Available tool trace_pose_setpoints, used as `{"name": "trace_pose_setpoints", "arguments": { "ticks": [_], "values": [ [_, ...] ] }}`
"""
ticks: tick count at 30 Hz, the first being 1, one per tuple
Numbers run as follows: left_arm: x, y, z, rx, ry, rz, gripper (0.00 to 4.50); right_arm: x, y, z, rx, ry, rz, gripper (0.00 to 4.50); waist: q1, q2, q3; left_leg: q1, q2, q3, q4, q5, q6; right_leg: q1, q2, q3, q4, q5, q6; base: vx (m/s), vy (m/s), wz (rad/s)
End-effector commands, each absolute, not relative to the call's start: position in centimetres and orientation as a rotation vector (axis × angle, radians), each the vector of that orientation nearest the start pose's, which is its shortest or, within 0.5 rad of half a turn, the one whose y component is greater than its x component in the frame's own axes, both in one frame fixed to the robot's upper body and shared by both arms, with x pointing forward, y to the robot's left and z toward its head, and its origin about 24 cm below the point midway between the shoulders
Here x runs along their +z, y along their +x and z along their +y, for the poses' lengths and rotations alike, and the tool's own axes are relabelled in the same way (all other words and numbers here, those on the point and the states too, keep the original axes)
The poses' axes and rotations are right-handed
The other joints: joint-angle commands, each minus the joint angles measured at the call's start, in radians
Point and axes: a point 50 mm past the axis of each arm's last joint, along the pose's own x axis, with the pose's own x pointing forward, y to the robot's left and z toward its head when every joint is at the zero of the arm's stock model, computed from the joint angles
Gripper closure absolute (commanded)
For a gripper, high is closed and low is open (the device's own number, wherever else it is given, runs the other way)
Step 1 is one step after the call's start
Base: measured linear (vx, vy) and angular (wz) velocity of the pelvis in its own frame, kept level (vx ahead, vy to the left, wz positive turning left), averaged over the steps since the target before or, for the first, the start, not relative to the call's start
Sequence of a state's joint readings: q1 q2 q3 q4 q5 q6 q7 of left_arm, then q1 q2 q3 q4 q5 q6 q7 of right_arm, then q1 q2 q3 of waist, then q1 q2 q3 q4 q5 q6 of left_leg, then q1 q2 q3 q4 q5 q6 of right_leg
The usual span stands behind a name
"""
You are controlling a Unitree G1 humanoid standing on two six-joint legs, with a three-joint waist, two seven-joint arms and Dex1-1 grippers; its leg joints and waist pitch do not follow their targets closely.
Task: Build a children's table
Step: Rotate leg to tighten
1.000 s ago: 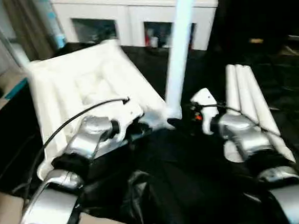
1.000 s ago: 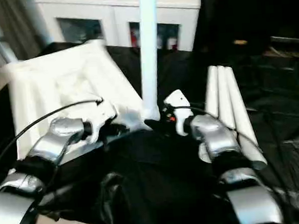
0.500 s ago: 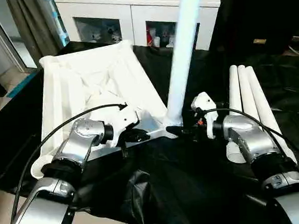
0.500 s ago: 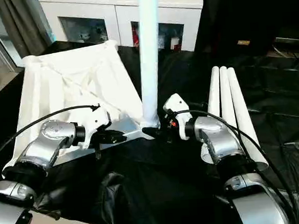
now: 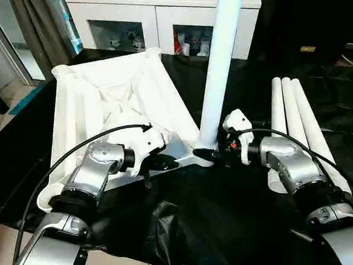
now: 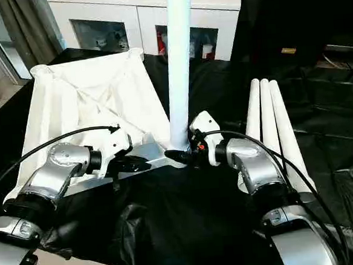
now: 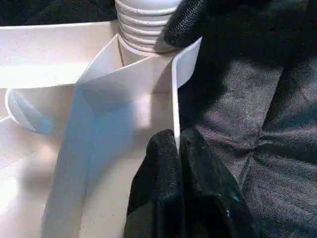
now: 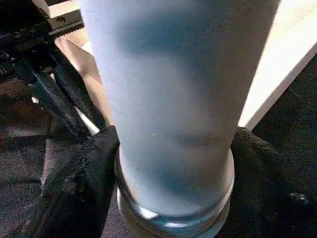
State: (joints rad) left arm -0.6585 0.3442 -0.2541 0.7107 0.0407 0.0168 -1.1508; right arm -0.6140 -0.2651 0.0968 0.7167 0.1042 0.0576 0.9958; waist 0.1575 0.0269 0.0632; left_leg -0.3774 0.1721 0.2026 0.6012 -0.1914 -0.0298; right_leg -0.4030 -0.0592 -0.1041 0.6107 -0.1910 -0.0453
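Upside-down tabletop lying on black cloth, ribbed X underside facing up, glossy white plastic with a raised rim and round sockets at the corners. One leg standing upright in the near corner socket, a smooth tapered tube, with ridged thread rings at its foot in the left wrist view. Three spare legs lined up side by side on the cloth off to the right, touching each other, well apart from the top.

Compared with a second ago: whole view way steadier and shifted, so mostly camera motion. Leg still upright in the same socket, spare legs unmoved.

Left gripper pressed together on the thin rim wall of the tabletop, right beside the socket, rim edge pinched between its rubbery black fingers. Right gripper wrapped around the base of the upright leg, one textured black finger on each side of the tube just above the collar ring, both touching it. Same hold on the leg as half a second ago.

Shiny silver forearms in the foreground, black cables looping over them. Crinkled, slightly shiny cloth. White cabinet with glass-fronted shelves at the back, small items behind the glass too small to make out.
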Motion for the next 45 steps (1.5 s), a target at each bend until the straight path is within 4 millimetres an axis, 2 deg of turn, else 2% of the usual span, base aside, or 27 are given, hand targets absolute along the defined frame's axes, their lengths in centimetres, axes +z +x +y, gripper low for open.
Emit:
{"name": "trace_pose_setpoints", "arguments": {
  "ticks": [1,4,7,8,9,10,11,12,14,15,16,19,20,21,24,25,26,27,30,33,34,35,38,39,40,42,45],
  "values": [
    [6.0,32.8,12.9,-1.304,0.431,0.368,4.50,5.7,33.5,-13.4,1.057,-0.114,0.251,1.58,-0.002,-0.005,-0.082,0.016,0.081,-0.039,-0.059,-0.088,0.077,0.056,-0.120,0.071,-0.062,-0.122,-0.189,0.000,0.000,0.00],
    [6.0,32.9,12.9,-1.293,0.433,0.370,4.50,5.1,33.4,-13.4,1.016,-0.105,0.262,1.68,-0.002,-0.005,-0.083,0.015,0.082,-0.040,-0.059,-0.082,0.078,0.056,-0.119,0.071,-0.060,-0.111,-0.192,0.000,0.000,0.00],
    [5.7,33.6,12.5,-1.200,0.452,0.370,4.50,3.5,34.2,-13.7,0.803,-0.114,0.319,1.76,-0.007,-0.002,-0.081,0.017,0.083,-0.042,-0.062,-0.094,0.063,0.053,-0.122,0.071,-0.064,-0.130,-0.195,0.000,0.000,0.00],
    [5.7,33.8,12.4,-1.170,0.460,0.372,4.50,3.1,34.3,-13.8,0.754,-0.113,0.334,1.76,-0.016,-0.004,-0.077,0.019,0.078,-0.042,-0.065,-0.121,0.043,0.054,-0.122,0.071,-0.072,-0.178,-0.191,0.000,0.000,0.00],
    [5.6,33.9,12.3,-1.150,0.458,0.374,4.50,2.9,34.4,-13.8,0.730,-0.102,0.340,1.76,-0.016,-0.004,-0.077,0.019,0.078,-0.042,-0.065,-0.121,0.043,0.054,-0.122,0.071,-0.072,-0.178,-0.191,0.000,0.000,0.00],
    [5.5,34.5,11.8,-1.074,0.448,0.384,4.50,2.2,34.5,-13.7,0.641,-0.054,0.360,1.77,-0.021,-0.003,-0.072,0.025,0.079,-0.043,-0.069,-0.161,0.025,0.053,-0.123,0.072,-0.083,-0.252,-0.176,0.000,0.000,0.00],
    [5.4,34.8,11.5,-1.042,0.438,0.385,4.50,2.0,34.5,-13.5,0.601,-0.028,0.366,1.77,-0.024,-0.003,-0.070,0.027,0.078,-0.042,-0.070,-0.175,0.019,0.052,-0.122,0.073,-0.086,-0.274,-0.172,0.000,0.000,0.00],
    [5.2,35.5,10.5,-0.948,0.415,0.395,4.50,1.4,34.8,-13.1,0.462,0.038,0.389,1.78,-0.025,0.003,-0.069,0.033,0.077,-0.044,-0.071,-0.203,0.006,0.051,-0.124,0.073,-0.093,-0.324,-0.161,0.000,0.000,0.00],
    [5.2,36.0,9.7,-0.864,0.400,0.400,4.50,1.0,34.9,-12.6,0.384,0.049,0.411,1.78,-0.029,0.001,-0.065,0.044,0.079,-0.046,-0.078,-0.248,-0.018,0.046,-0.123,0.074,-0.101,-0.364,-0.153,0.000,0.000,0.00],
    [5.2,36.2,9.3,-0.823,0.393,0.402,4.50,0.9,35.0,-12.4,0.359,0.044,0.420,1.78,-0.029,0.001,-0.065,0.044,0.079,-0.046,-0.078,-0.248,-0.018,0.046,-0.123,0.074,-0.101,-0.364,-0.153,0.000,0.000,0.00],
    [5.1,36.4,8.5,-0.781,0.377,0.408,4.50,0.6,35.0,-11.8,0.312,0.027,0.449,1.78,-0.028,-0.001,-0.063,0.050,0.076,-0.045,-0.078,-0.274,-0.022,0.045,-0.125,0.075,-0.108,-0.386,-0.150,0.000,0.000,0.00],
    [5.2,36.6,7.2,-0.757,0.367,0.404,4.50,0.6,35.2,-10.4,0.278,0.046,0.469,1.78,-0.027,-0.003,-0.065,0.044,0.074,-0.049,-0.080,-0.269,-0.016,0.052,-0.128,0.076,-0.107,-0.383,-0.140,0.000,0.000,0.00],
    [5.2,36.6,6.8,-0.757,0.368,0.403,4.50,0.8,35.2,-9.7,0.288,0.066,0.462,1.78,-0.026,0.006,-0.067,0.043,0.074,-0.048,-0.078,-0.256,-0.011,0.052,-0.129,0.078,-0.104,-0.358,-0.142,0.000,0.000,0.00],
    [5.2,36.5,6.5,-0.766,0.369,0.399,4.50,1.1,35.3,-8.9,0.317,0.090,0.441,1.22,-0.027,0.002,-0.067,0.041,0.075,-0.048,-0.080,-0.253,-0.008,0.053,-0.128,0.078,-0.104,-0.349,-0.141,0.000,0.000,0.00],
    [5.3,36.5,6.0,-0.800,0.380,0.386,4.50,2.1,35.6,-7.5,0.392,0.124,0.381,1.07,-0.026,0.000,-0.070,0.034,0.075,-0.047,-0.079,-0.232,0.007,0.058,-0.129,0.078,-0.097,-0.294,-0.152,0.000,0.000,0.00],
    [5.4,36.4,6.2,-0.819,0.380,0.379,4.50,2.5,35.7,-7.4,0.418,0.085,0.353,0.84,-0.028,-0.001,-0.069,0.030,0.074,-0.050,-0.080,-0.230,0.009,0.061,-0.128,0.075,-0.095,-0.291,-0.153,0.000,0.000,0.00],
    [5.4,36.4,6.3,-0.827,0.383,0.374,4.50,2.6,35.8,-7.5,0.430,0.066,0.342,0.84,-0.033,-0.002,-0.070,0.028,0.074,-0.050,-0.080,-0.226,0.012,0.064,-0.128,0.075,-0.094,-0.286,-0.154,0.000,0.000,0.00],
    [5.5,36.3,6.6,-0.850,0.382,0.367,4.50,2.9,35.9,-7.8,0.451,0.042,0.327,0.84,-0.035,-0.005,-0.071,0.029,0.074,-0.049,-0.080,-0.221,0.014,0.063,-0.128,0.075,-0.093,-0.280,-0.157,0.000,0.000,0.00],
    [5.5,36.0,7.2,-0.916,0.391,0.350,4.50,3.2,36.0,-8.9,0.495,0.003,0.300,0.84,-0.042,-0.003,-0.069,0.028,0.072,-0.048,-0.077,-0.213,0.029,0.064,-0.128,0.074,-0.095,-0.286,-0.165,0.000,0.000,0.00],
    [5.5,35.5,8.1,-1.011,0.400,0.337,4.50,3.6,35.9,-10.5,0.562,-0.067,0.269,0.84,-0.040,-0.004,-0.071,0.026,0.074,-0.045,-0.074,-0.184,0.047,0.063,-0.127,0.075,-0.091,-0.257,-0.170,0.000,0.000,0.00],
    [5.5,35.1,8.6,-1.078,0.403,0.334,4.50,3.9,35.8,-11.6,0.604,-0.084,0.251,0.84,-0.038,-0.003,-0.075,0.024,0.077,-0.044,-0.072,-0.162,0.052,0.067,-0.128,0.075,-0.084,-0.218,-0.180,0.000,0.000,0.00],
    [5.5,35.0,8.7,-1.086,0.405,0.335,4.50,3.9,35.8,-11.7,0.609,-0.086,0.249,0.84,-0.037,-0.003,-0.074,0.021,0.077,-0.044,-0.071,-0.154,0.058,0.066,-0.127,0.075,-0.082,-0.200,-0.182,0.000,0.000,0.00],
    [5.3,34.3,9.7,-1.178,0.435,0.349,4.50,4.4,35.4,-12.9,0.697,-0.114,0.231,0.84,-0.032,0.000,-0.084,0.015,0.080,-0.043,-0.064,-0.093,0.087,0.067,-0.121,0.072,-0.062,-0.083,-0.206,0.000,0.000,0.00],
    [5.2,34.1,10.0,-1.201,0.440,0.355,4.50,4.5,35.2,-13.2,0.745,-0.124,0.229,0.84,-0.028,0.004,-0.085,0.018,0.082,-0.041,-0.060,-0.081,0.097,0.061,-0.120,0.071,-0.058,-0.046,-0.219,0.000,0.000,0.00],
    [5.2,34.1,10.0,-1.201,0.440,0.355,4.50,4.5,35.2,-13.2,0.745,-0.124,0.229,0.84,-0.024,0.002,-0.084,0.017,0.081,-0.039,-0.059,-0.080,0.106,0.058,-0.118,0.072,-0.056,-0.025,-0.225,0.000,0.000,0.00],
    [5.2,33.6,10.9,-1.258,0.439,0.362,4.50,4.6,34.3,-13.8,0.876,-0.166,0.238,0.84,-0.016,0.002,-0.082,0.016,0.083,-0.040,-0.061,-0.108,0.102,0.061,-0.120,0.069,-0.059,-0.052,-0.225,0.000,0.000,0.00],
    [5.3,33.2,11.5,-1.293,0.436,0.370,4.50,4.8,33.7,-14.1,0.946,-0.174,0.244,0.84,-0.011,0.000,-0.080,0.016,0.084,-0.039,-0.062,-0.130,0.091,0.060,-0.122,0.072,-0.065,-0.106,-0.208,0.000,0.000,0.00]
  ]
}}
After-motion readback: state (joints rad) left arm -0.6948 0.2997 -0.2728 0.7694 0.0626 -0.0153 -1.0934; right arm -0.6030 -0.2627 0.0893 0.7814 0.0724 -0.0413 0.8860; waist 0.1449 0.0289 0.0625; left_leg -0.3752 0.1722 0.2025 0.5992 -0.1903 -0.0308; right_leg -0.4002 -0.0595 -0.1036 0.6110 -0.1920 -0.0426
